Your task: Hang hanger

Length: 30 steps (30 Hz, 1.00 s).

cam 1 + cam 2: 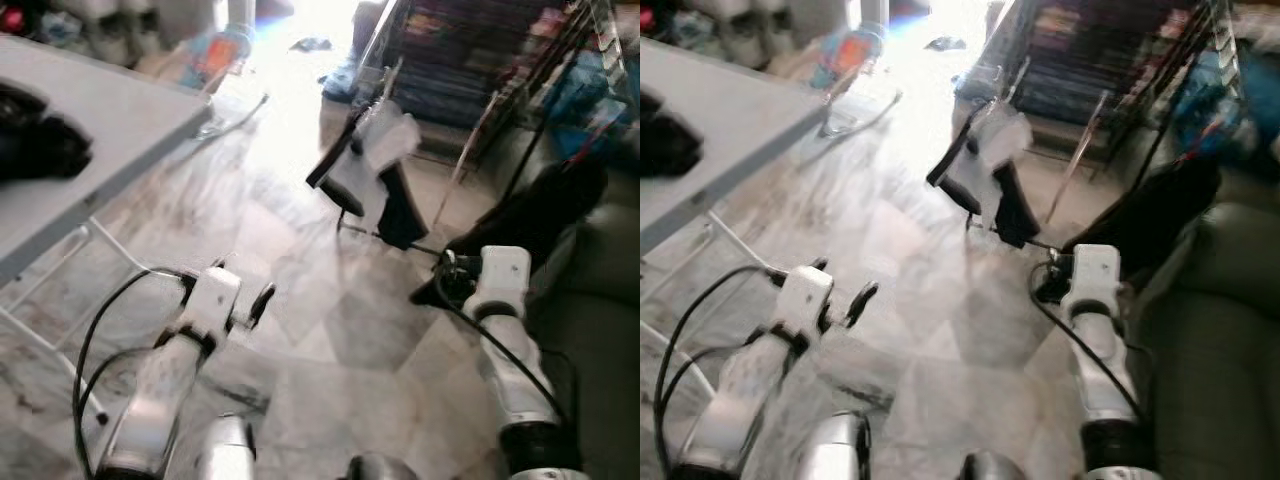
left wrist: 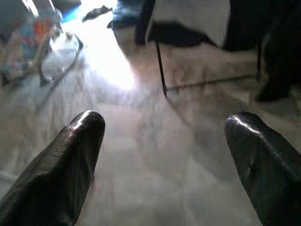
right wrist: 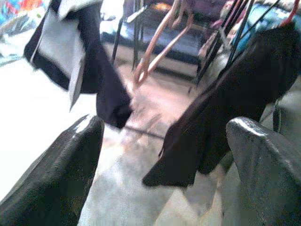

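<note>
Pale pink hangers [image 3: 160, 42] hang from a dark clothes rack [image 1: 545, 100] ahead on my right. A black garment [image 3: 225, 108] hangs there on a red hook, close in front of my right gripper [image 3: 164, 141], which is open and holds nothing. A black and white garment [image 1: 370, 170] is draped on a thin-legged stand further left. My left gripper [image 2: 164, 141] is open too, low over the marble floor [image 1: 330, 330], with nothing between its fingers. The head views are blurred.
A white folding table [image 1: 100, 140] stands at my left with a black item [image 1: 35, 140] on it. A grey-green sofa [image 1: 600, 300] lies along my right side. Strong glare covers the floor ahead, with clutter beyond it.
</note>
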{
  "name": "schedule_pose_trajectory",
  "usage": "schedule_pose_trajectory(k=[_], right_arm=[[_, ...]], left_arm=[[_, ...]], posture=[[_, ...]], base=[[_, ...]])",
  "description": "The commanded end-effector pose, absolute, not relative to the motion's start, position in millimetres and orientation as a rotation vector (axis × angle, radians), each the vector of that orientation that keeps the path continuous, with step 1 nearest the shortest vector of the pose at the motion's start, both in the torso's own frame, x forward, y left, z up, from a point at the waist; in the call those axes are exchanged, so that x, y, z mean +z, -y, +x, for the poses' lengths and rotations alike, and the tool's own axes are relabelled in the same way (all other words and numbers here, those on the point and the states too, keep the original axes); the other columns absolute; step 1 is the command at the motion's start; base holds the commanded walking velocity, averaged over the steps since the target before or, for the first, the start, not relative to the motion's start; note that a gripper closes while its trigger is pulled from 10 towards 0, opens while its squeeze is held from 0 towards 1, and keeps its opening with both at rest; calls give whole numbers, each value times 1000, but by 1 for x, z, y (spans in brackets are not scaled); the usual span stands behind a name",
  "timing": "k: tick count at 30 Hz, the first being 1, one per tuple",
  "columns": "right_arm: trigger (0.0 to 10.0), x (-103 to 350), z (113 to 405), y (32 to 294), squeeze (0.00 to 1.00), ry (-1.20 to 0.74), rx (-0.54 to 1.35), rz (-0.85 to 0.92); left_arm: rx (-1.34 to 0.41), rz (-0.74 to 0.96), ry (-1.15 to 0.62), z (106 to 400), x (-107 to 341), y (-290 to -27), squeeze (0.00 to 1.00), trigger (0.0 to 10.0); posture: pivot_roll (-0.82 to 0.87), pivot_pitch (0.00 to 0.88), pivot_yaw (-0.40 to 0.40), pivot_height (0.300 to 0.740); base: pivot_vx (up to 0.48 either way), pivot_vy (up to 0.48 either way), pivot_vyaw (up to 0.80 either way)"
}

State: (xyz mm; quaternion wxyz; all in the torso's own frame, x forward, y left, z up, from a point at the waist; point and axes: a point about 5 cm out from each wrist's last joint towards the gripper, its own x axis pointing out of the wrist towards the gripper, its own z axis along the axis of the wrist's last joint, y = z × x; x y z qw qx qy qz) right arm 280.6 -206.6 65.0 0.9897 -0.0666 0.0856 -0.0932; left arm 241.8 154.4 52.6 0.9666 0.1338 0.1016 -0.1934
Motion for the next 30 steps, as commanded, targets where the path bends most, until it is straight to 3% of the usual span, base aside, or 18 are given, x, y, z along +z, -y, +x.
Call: schedule_pose_trajectory(k=[1, 11, 23, 30], right_arm=[[10000, 66, 282, 209, 0, -174, -191, -131], [10000, 67, 284, 208, 0, -168, -176, -127], [10000, 76, 289, 186, 0, -106, -40, -115], [10000, 78, 290, 182, 0, -94, 0, -92]], left_arm=[[-383, 295, -170, 250, 62, -155, 0, 10000], [-376, 294, -154, 252, 63, -156, 0, 10000], [-180, 307, -116, 269, 67, -181, 0, 10000], [-155, 308, -118, 270, 65, -182, 0, 10000]], posture=[[-7, 47, -87, 740], [-7, 47, -89, 740], [3, 43, -98, 740], [3, 44, -101, 740]], base=[[-311, 0, 0], [-215, 0, 0], [0, 0, 793], [0, 0, 800]])
